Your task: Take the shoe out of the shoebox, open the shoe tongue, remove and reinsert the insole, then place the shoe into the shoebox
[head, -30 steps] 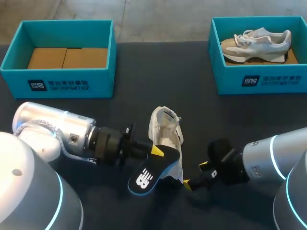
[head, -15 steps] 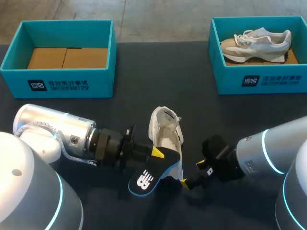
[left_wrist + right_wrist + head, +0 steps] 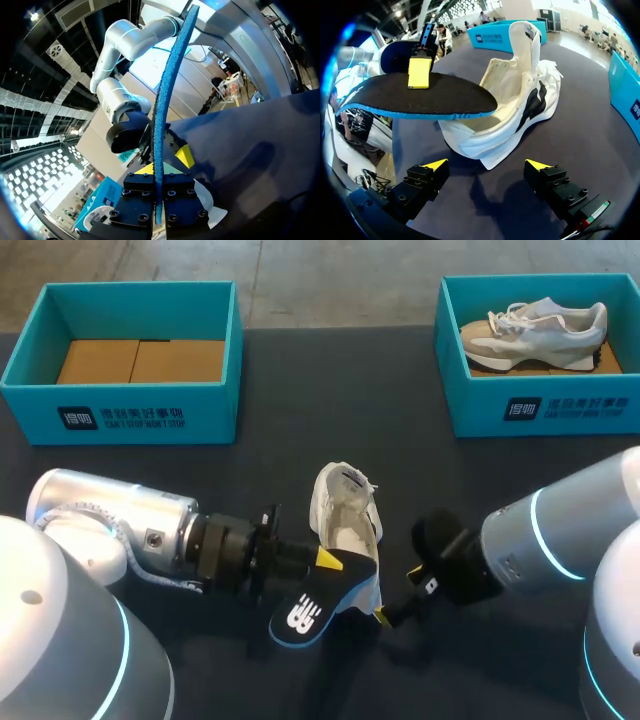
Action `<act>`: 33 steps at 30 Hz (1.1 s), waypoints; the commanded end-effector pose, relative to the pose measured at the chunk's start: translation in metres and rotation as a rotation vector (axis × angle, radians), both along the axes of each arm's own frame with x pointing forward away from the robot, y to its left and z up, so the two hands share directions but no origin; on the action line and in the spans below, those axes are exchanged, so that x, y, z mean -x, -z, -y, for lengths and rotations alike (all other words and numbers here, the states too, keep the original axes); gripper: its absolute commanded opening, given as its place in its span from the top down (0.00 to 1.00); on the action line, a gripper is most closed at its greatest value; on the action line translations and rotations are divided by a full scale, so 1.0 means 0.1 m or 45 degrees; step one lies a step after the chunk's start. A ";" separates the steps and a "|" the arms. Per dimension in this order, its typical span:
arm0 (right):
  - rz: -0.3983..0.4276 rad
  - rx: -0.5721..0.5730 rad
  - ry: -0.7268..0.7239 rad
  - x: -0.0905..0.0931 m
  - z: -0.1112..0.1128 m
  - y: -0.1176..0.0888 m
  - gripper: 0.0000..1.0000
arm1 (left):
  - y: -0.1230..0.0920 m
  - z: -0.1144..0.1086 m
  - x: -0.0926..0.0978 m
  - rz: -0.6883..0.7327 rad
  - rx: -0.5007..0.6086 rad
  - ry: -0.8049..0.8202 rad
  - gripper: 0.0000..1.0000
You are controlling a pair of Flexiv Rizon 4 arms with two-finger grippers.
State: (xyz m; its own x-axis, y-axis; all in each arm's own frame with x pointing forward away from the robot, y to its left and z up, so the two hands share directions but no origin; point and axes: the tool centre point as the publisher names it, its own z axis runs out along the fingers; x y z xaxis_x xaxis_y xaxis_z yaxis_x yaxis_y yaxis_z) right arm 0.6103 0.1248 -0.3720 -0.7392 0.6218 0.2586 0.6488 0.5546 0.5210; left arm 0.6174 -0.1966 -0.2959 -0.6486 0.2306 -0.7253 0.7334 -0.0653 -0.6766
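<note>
Shoe (image 3: pixel 347 523) is lying mid-desk (image 3: pixel 300 390), outside both boxes, its heel end hidden under the insole (image 3: pixel 312 602) in the head view. My left gripper (image 3: pixel 165 162) is clamping the insole and holding it over the heel opening. Can't tell whether the insole's front tip is touching the shoe. My right gripper (image 3: pixel 486 165) is hovering just short of the heel, fingers apart, touching nothing. Left shoebox (image 3: pixel 125 400) is showing only cardboard. Right shoebox (image 3: pixel 540 405) is holding a second shoe (image 3: pixel 535 328).
</note>
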 end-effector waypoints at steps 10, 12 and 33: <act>0.000 0.000 0.001 0.02 0.00 -0.01 0.00 | -0.15 -0.07 0.12 -0.016 0.024 -0.053 1.00; 0.000 0.000 0.001 0.02 0.00 -0.01 0.00 | -0.16 -0.07 0.13 -0.041 0.025 -0.058 1.00; 0.000 0.000 0.001 0.02 0.00 -0.01 0.00 | -0.07 0.00 0.07 -0.169 0.043 -0.134 1.00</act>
